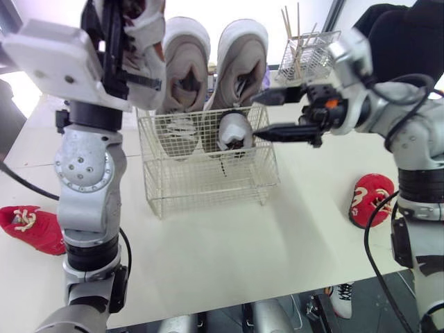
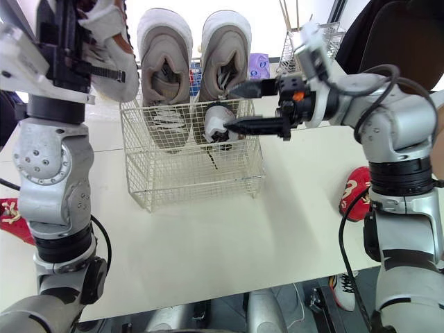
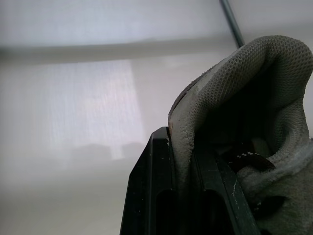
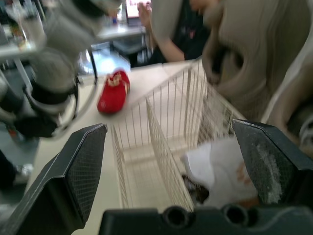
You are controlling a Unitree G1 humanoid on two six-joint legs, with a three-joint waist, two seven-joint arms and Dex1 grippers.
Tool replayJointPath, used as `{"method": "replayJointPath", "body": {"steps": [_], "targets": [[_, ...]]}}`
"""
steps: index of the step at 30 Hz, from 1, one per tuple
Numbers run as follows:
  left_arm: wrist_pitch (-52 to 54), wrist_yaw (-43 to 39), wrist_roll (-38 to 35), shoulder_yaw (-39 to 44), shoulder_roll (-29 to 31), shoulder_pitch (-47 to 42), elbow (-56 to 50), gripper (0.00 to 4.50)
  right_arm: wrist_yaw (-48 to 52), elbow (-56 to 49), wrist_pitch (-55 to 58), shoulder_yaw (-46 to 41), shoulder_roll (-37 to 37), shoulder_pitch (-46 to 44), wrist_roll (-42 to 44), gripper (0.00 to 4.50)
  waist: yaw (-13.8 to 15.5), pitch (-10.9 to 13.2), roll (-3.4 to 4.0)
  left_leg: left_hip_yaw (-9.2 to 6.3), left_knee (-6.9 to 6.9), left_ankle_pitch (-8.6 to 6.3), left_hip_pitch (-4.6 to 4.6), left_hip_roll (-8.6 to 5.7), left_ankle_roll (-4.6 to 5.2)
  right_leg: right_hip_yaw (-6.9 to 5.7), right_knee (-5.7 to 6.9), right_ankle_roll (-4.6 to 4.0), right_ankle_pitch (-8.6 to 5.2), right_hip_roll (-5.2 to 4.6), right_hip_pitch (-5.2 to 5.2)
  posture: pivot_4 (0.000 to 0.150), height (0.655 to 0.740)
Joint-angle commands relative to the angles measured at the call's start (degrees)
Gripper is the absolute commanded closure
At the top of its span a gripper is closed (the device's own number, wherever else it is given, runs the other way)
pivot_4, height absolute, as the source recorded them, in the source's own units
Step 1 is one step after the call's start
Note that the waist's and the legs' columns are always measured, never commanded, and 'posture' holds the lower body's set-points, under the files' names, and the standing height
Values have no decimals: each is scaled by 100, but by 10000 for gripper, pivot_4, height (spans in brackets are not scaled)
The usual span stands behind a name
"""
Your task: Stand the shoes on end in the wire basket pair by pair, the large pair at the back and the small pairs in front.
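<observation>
The wire basket (image 1: 208, 173) stands mid-table. Two large beige shoes (image 1: 208, 69) stand on end along its back. One small white shoe (image 1: 233, 132) stands in the basket's front right part. My right gripper (image 1: 267, 114) is open at the basket's right rim, its fingers (image 1: 277, 132) level with that small shoe (image 4: 220, 166). My left gripper (image 1: 121, 55) is raised high above the basket's left side, shut on another small white shoe (image 1: 146, 48), pinching its collar (image 3: 195, 127). Two red shoes lie on the table, one far left (image 1: 31, 227), one far right (image 1: 371, 200).
A smaller wire holder (image 1: 309, 55) with wooden sticks stands behind the basket at the right. A person in dark clothes sits beyond the table at the left. A white shoe (image 1: 342, 298) lies on the floor beside the table's front right edge.
</observation>
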Motion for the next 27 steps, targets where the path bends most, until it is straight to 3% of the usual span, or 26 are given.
{"method": "replayJointPath", "body": {"steps": [1,11,18,27], "targets": [[-188,7,199,71,-87,264,-267,44760,366,155,-605,124,-217,-112,-540,0,49,0,0,1,1,0,0,0,-1,0,-1,0,0,0,0,1500,7400],[-769,209,549,-71,-759,1108,-155,44760,740,179,-565,-44,-259,-288,-626,0,66,0,0,0,2,1,1,1,-3,0,0,-1,1,-1,0,1500,7400],[-2298,355,1162,-685,-1239,1610,813,44760,808,-80,-190,-153,-458,-447,-538,0,82,-1,1,1,4,-4,0,0,5,0,-1,-4,2,-4,2,1500,7400],[-3546,545,1469,-883,-1638,1685,2008,44760,810,-414,327,-258,-757,-609,-448,0,75,-5,8,0,3,-15,1,1,23,0,-3,-4,2,-5,1,1500,7400]]}}
